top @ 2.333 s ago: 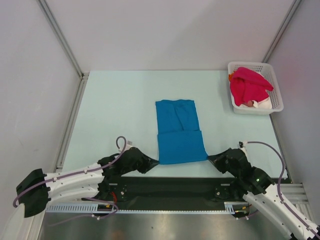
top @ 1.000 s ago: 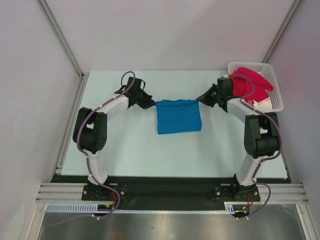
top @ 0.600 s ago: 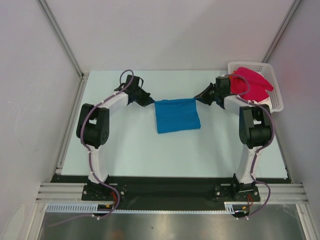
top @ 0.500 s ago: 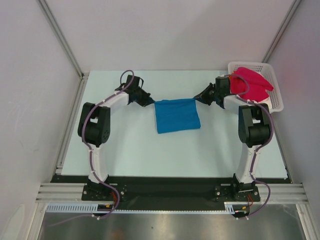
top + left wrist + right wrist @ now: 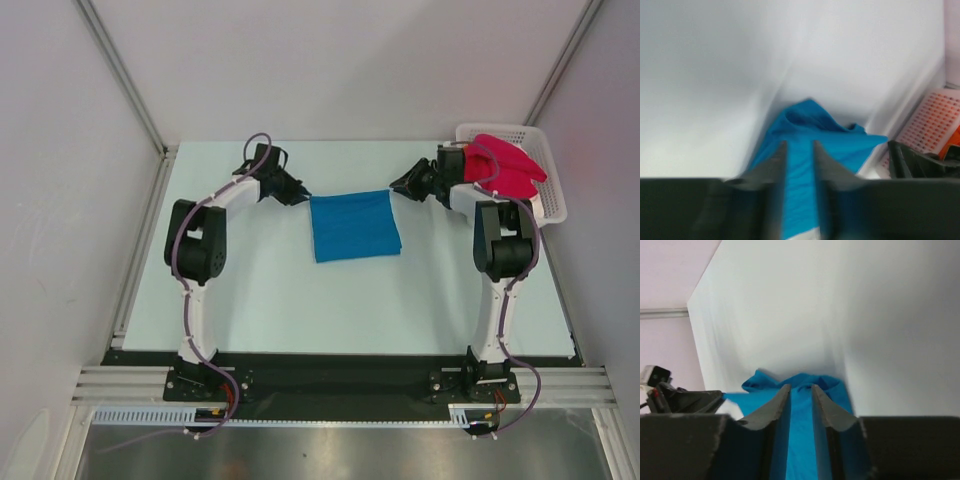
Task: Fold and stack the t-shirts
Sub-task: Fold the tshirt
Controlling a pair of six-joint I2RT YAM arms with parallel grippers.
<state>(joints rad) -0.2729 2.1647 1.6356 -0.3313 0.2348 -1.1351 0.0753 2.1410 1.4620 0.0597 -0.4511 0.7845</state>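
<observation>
**Two claws at a bright blue cloth t-shirt (image 5: 355, 226)**

It lies folded flat in the middle of the pale tabletop (image 5: 260, 280). The left claw (image 5: 301, 196) is at its far left corner, the right claw (image 5: 396, 188) at its far right corner. Both are spread a little. A crimson-pink t-shirt (image 5: 505, 170) sits in the white plastic lattice basket (image 5: 554, 178).

I work in a lab test booth: blank white walls (image 5: 330, 60) on metal posts (image 5: 120, 75) enclose my pale table (image 5: 300, 300).

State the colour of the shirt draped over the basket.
Crimson-pink shirt; top view shows it best.
</observation>
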